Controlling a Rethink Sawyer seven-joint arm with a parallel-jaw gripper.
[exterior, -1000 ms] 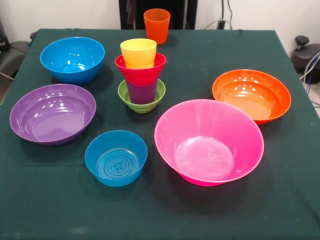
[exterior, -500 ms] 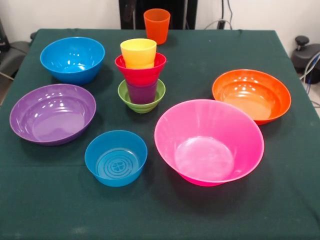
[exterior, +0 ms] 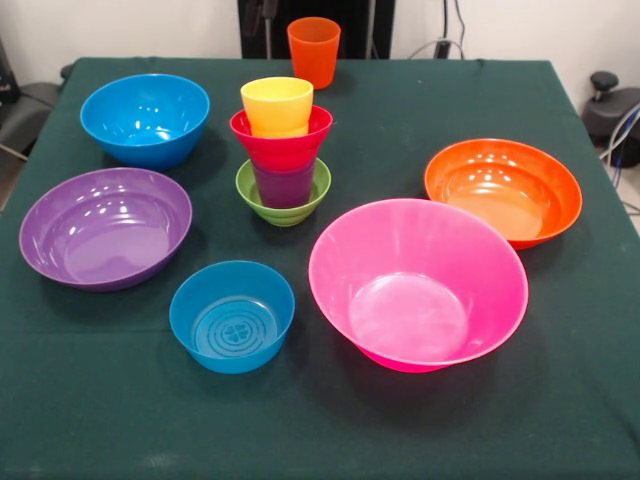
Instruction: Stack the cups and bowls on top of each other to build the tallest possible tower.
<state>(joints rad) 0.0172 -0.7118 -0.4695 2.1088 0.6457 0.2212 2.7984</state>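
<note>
Nothing on the table has shifted across the last second: every bowl and cup sits where it did, and no arm has entered. We cannot see the gripper at all, so whether it is released or clenched is beyond telling.

Our tower [exterior: 283, 150] stands left of centre toward the far side, 4 pieces high: green bowl [exterior: 284, 200] at the base, purple cup [exterior: 284, 186] in it, red bowl [exterior: 281, 140] on that, yellow cup [exterior: 277, 105] on top. It looks upright, mouth up.

We judge the orange cup [exterior: 314, 51] to be the next piece. It stands upright and alone at the far edge, nearest the robot's pedestal, just beyond the tower and slightly to the right in the front view. Its long axis is vertical, so a descent from above suits it. The carry is then short, toward the camera and a little left, up over the yellow cup's rim.
</note>
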